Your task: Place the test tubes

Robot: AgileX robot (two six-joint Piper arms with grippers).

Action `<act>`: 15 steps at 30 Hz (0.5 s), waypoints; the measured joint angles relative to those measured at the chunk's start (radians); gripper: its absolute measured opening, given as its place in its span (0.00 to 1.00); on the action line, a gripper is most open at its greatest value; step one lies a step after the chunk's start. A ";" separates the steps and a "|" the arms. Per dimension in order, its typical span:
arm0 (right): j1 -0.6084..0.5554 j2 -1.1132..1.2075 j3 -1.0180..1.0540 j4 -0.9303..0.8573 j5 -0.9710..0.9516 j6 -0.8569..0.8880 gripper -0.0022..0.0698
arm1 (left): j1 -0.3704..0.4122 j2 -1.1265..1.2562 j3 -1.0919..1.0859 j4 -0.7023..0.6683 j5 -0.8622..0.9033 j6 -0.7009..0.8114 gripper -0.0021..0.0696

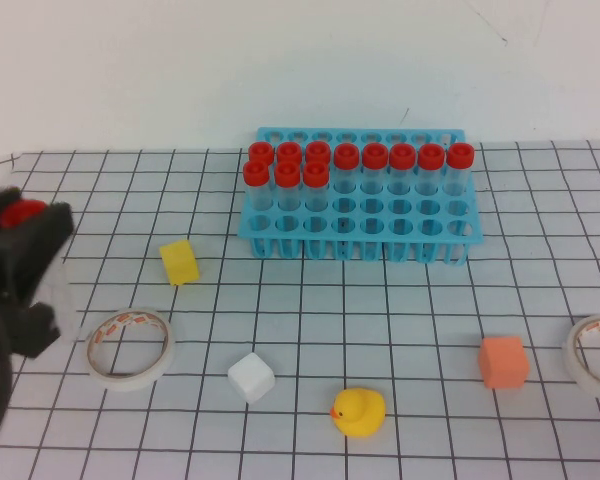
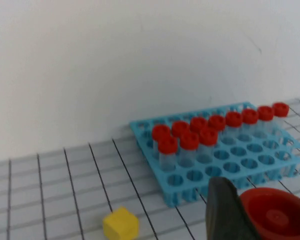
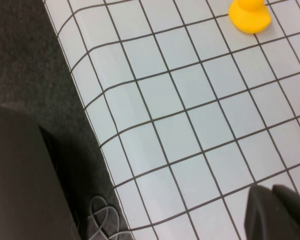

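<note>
A white wall backs a white table ruled in black grid lines. A blue rack stands toward its far side and already carries eleven red-capped tubes, eight along the back row and three more in the row in front, at the rack's left end. At the table's far left the left gripper hangs above the surface, clamped on a test tube whose red cap shows between its dark fingers. The held tube is well apart from the rack, which lies to the gripper's right and farther back. In the left wrist view the cap fills the near corner, with the rack and a yellow cube beyond it. A tape roll lies just beside the left arm, and a white cube, a rubber duck and an orange cube are spread along the near side. A second tape roll sits at the right edge. The right gripper, seen only from its own wrist, is closed on nothing and hangs over the grid near the table's edge, well apart from the duck.
</note>
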 joint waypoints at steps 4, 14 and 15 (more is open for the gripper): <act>0.000 0.000 0.000 0.000 0.004 0.000 0.03 | -0.005 0.114 -0.077 0.401 0.074 -0.560 0.40; 0.000 0.000 0.000 0.000 0.005 0.000 0.03 | -0.202 0.285 -0.141 1.018 -0.238 -1.234 0.40; 0.000 0.000 0.000 0.000 0.006 0.000 0.03 | -0.227 0.293 -0.150 1.031 -0.260 -1.252 0.40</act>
